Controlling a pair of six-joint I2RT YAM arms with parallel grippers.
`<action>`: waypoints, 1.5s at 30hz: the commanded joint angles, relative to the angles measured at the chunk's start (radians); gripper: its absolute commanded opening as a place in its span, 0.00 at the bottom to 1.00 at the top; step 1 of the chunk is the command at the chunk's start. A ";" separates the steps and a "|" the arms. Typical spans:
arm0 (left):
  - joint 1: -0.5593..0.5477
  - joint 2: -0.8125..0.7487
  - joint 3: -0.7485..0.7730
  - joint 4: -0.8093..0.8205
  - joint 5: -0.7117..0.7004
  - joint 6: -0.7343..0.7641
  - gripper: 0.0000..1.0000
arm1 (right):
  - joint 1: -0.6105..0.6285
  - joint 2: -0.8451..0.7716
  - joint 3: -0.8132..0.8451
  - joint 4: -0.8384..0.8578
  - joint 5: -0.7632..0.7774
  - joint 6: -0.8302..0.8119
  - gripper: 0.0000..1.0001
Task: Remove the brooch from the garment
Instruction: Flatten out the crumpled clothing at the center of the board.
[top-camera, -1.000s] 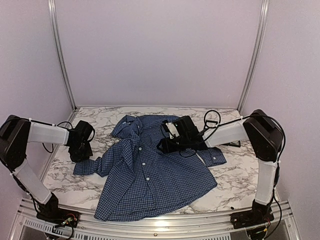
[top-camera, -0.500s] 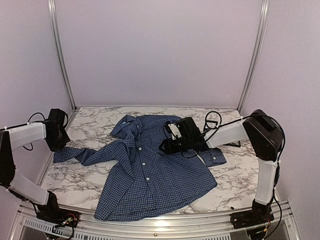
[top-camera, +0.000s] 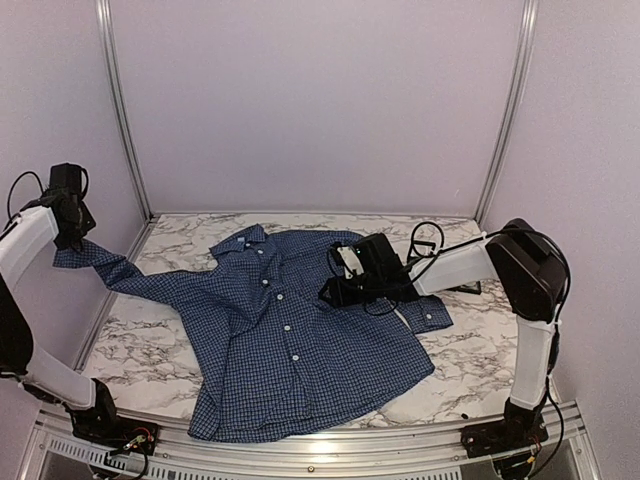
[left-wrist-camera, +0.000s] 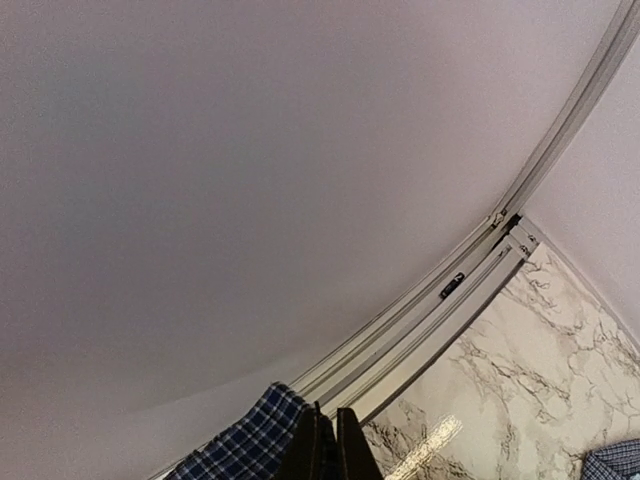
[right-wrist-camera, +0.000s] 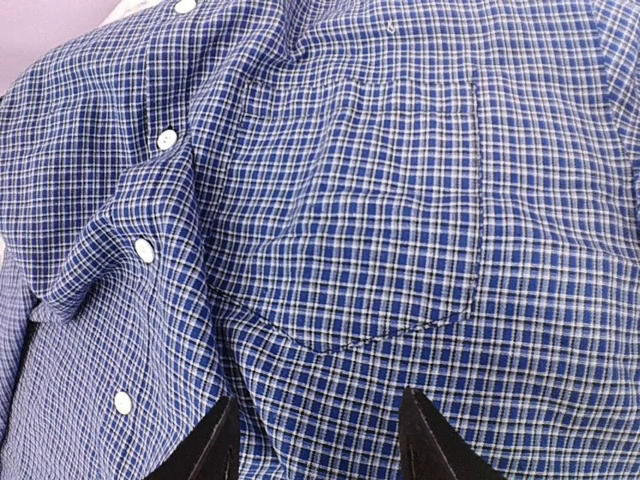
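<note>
The garment (top-camera: 290, 340), a dark blue checked shirt with white buttons, lies spread on the marble table (top-camera: 470, 360). My left gripper (top-camera: 72, 232) is shut on the end of the shirt's sleeve (top-camera: 95, 256) and holds it raised at the far left, the sleeve stretched taut; the cuff (left-wrist-camera: 240, 445) shows beside my closed fingers (left-wrist-camera: 330, 440). My right gripper (top-camera: 325, 292) is open, low over the shirt's chest; its tips (right-wrist-camera: 315, 430) straddle cloth just below the pocket (right-wrist-camera: 370, 220). No brooch shows in any view.
The lilac left wall (top-camera: 40, 120) is close behind the raised left gripper. Metal frame posts (top-camera: 118, 110) stand at the back corners. A black cable (top-camera: 425, 240) loops off the right arm over the table's back right.
My left gripper has pulled the sleeve up and out to the far left, stretching it and unfolding the shirt's left side and collar. The right gripper has stayed in place.
</note>
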 joint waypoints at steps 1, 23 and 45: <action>0.004 0.011 0.118 -0.036 -0.055 0.076 0.00 | -0.008 0.005 0.001 0.008 -0.002 0.002 0.51; 0.004 0.096 0.168 -0.047 -0.122 0.188 0.00 | -0.040 0.034 0.044 -0.039 0.036 0.000 0.51; -0.315 -0.195 -0.288 -0.054 0.204 -0.049 0.63 | -0.044 -0.018 0.068 -0.070 0.058 -0.012 0.52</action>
